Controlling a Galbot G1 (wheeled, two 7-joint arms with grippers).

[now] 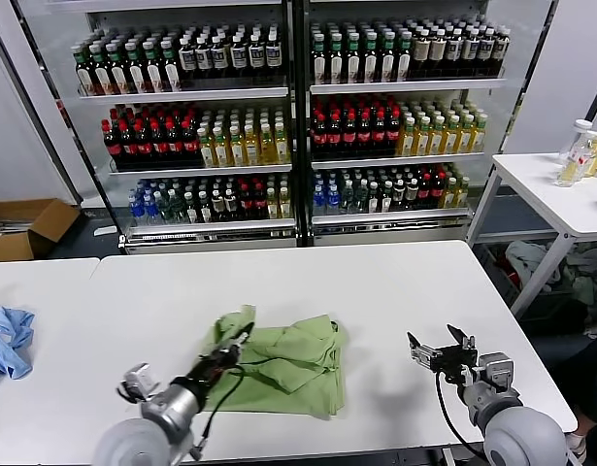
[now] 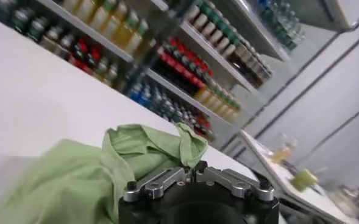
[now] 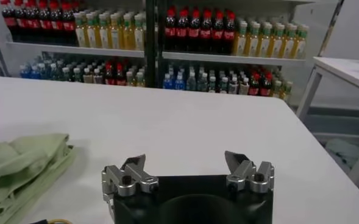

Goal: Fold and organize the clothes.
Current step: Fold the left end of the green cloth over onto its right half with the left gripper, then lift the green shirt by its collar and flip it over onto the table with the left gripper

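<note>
The light green shirt point(image 1: 279, 364) lies partly folded on the white table point(image 1: 308, 282), near its front edge. My left gripper point(image 1: 242, 338) is shut on a pinch of the shirt's left part and holds it raised over the rest; the left wrist view shows the cloth point(image 2: 149, 146) caught between the closed fingertips point(image 2: 194, 166). My right gripper point(image 1: 442, 348) is open and empty, to the right of the shirt and apart from it. The right wrist view shows its spread fingers point(image 3: 133, 164) and the shirt's edge point(image 3: 21, 167). Collar, buttons and printed mark are hidden.
A light blue garment point(image 1: 7, 340) lies on the adjoining table at the far left. Shelves of bottles point(image 1: 288, 107) stand behind the table. A side table point(image 1: 560, 189) with bottles is at the right. A cardboard box point(image 1: 21, 228) sits on the floor at the left.
</note>
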